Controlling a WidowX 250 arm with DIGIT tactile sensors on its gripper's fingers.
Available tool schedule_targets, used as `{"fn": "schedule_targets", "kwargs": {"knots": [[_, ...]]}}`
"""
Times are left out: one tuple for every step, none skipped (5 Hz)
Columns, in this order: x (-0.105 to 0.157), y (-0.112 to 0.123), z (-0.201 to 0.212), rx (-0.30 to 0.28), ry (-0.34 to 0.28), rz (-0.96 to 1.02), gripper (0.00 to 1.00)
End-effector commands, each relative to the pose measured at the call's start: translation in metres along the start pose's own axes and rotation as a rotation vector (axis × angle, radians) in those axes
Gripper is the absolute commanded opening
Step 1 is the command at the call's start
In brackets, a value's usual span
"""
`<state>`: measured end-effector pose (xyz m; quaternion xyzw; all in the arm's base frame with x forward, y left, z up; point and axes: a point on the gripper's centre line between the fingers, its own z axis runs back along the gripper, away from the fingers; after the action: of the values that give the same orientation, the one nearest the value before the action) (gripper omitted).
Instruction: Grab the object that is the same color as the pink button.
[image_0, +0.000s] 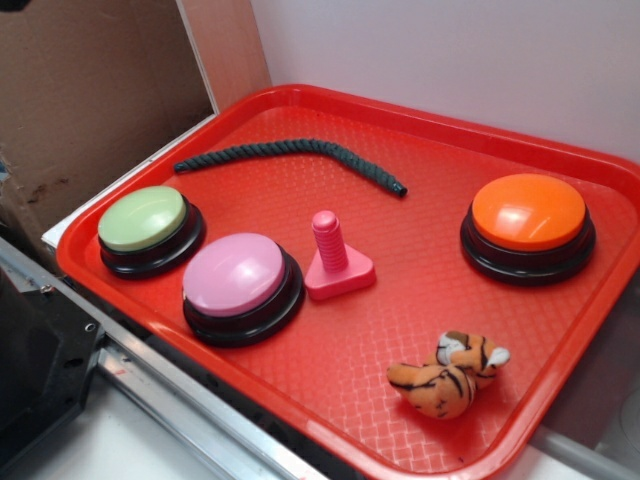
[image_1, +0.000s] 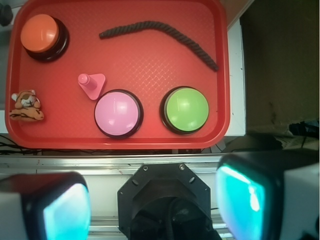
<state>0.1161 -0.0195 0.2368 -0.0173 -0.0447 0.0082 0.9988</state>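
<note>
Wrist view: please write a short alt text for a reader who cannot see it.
Seen from above, a red tray holds a pink button with a small pink peg beside it, a green button, an orange button, a dark rope and a tiger toy. The open hand hovers outside the tray's near edge.

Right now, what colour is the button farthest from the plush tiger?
Pale green dome button on a black base; clearest in the wrist view.
</note>
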Motion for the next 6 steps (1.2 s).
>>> {"fn": "schedule_targets", "kwargs": {"knots": [[0.000, 0.000, 0.000, 0.000, 0.000, 0.000, 1.00], [0.012, 0.010, 0.001, 0.009, 0.025, 0.024, 1.00], [0.029, 0.024, 0.001, -0.069, 0.006, 0.093, 1.00], [0.056, 0.047, 0.001, -0.054, 0.011, 0.108, 1.00], [0.105, 0.049, -0.010, -0.025, 0.029, -0.028, 1.00], [0.132, 0.017, -0.049, -0.024, 0.116, -0.213, 1.00]]}}
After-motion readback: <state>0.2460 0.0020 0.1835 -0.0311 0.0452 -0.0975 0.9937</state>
